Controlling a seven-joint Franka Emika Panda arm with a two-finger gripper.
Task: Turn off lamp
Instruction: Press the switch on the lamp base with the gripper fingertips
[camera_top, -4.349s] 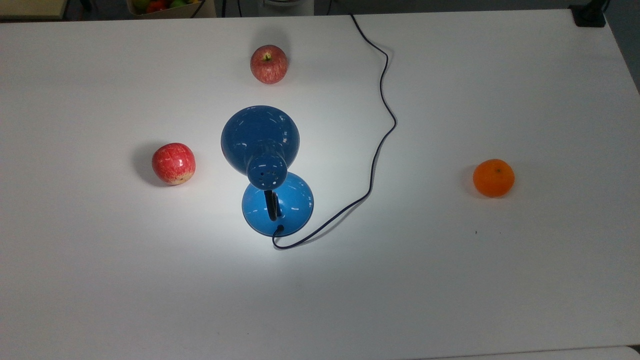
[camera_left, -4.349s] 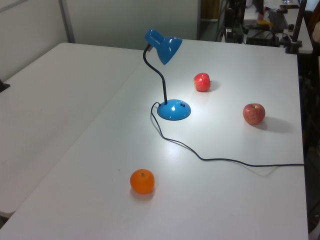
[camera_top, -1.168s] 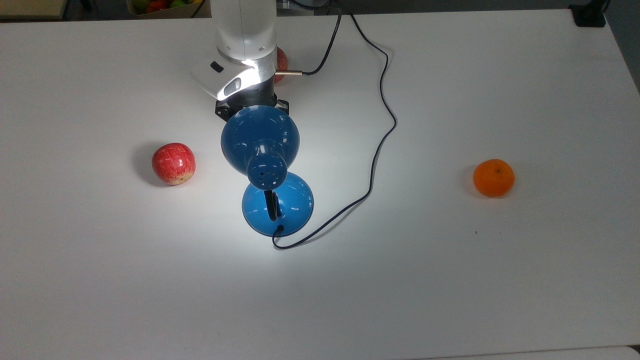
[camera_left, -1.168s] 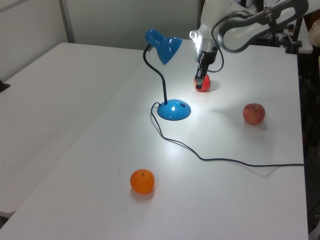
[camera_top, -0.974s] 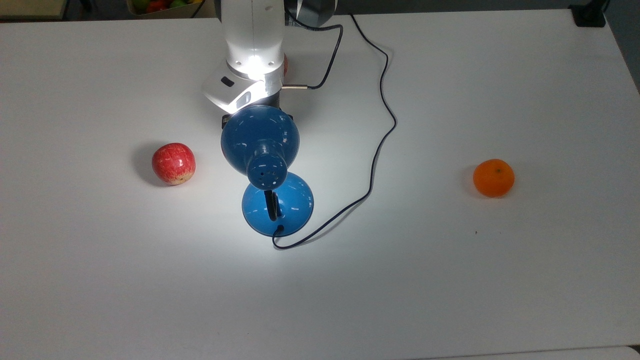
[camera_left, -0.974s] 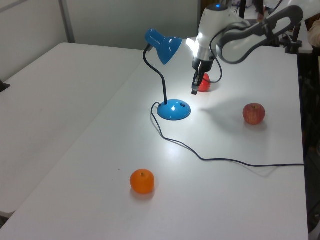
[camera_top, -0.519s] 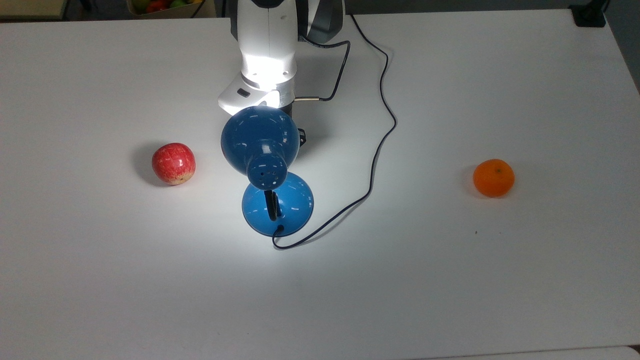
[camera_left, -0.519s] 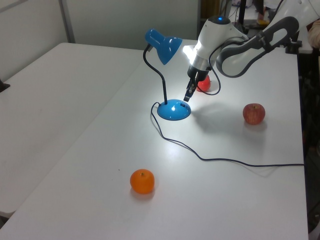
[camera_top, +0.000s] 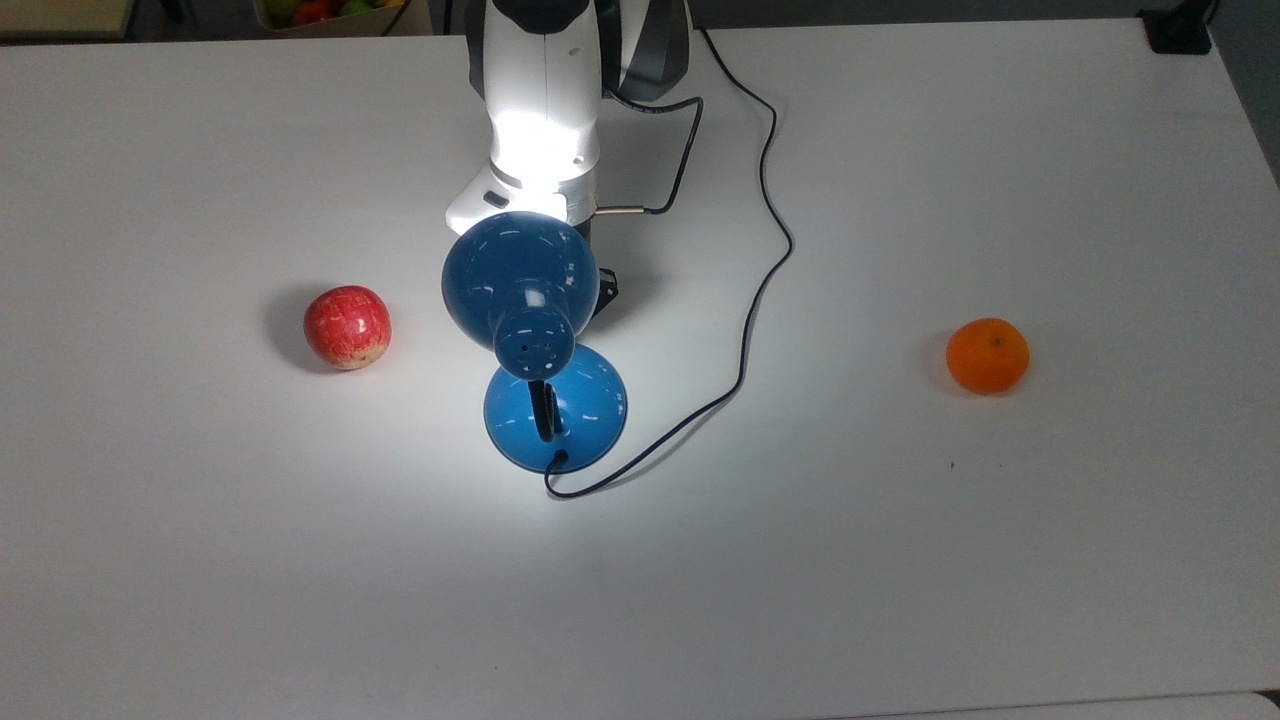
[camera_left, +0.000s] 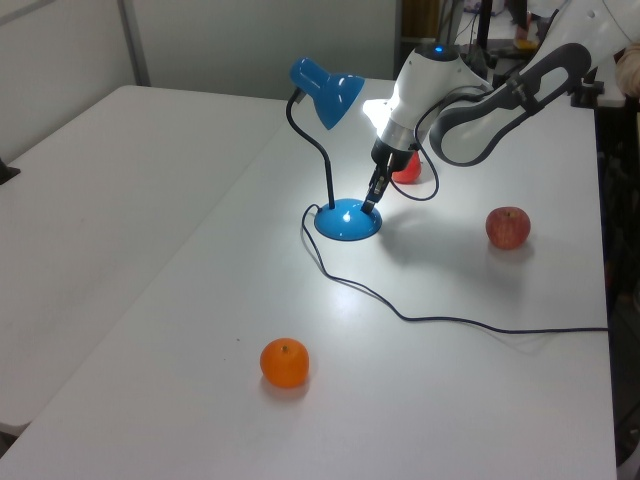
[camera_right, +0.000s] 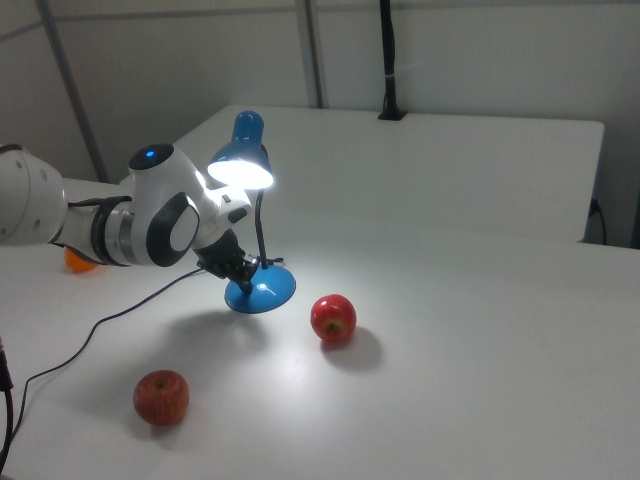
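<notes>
While lit, lamp (camera_left: 347, 219) base meets tool (camera_left: 369, 205) tip | tool's opening: closed

A lab or robotics test room is showing here: a bare white worktop (camera_top: 1000, 150) is carrying staged fruit, grey partition panels (camera_right: 450, 60) are standing behind, and equipment racks (camera_left: 500, 50) are crowding the background.

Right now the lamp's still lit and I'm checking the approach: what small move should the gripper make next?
Probably ease straight down: the gripper hangs tilted at the edge of the lamp base, whose bulb still glows.
</notes>
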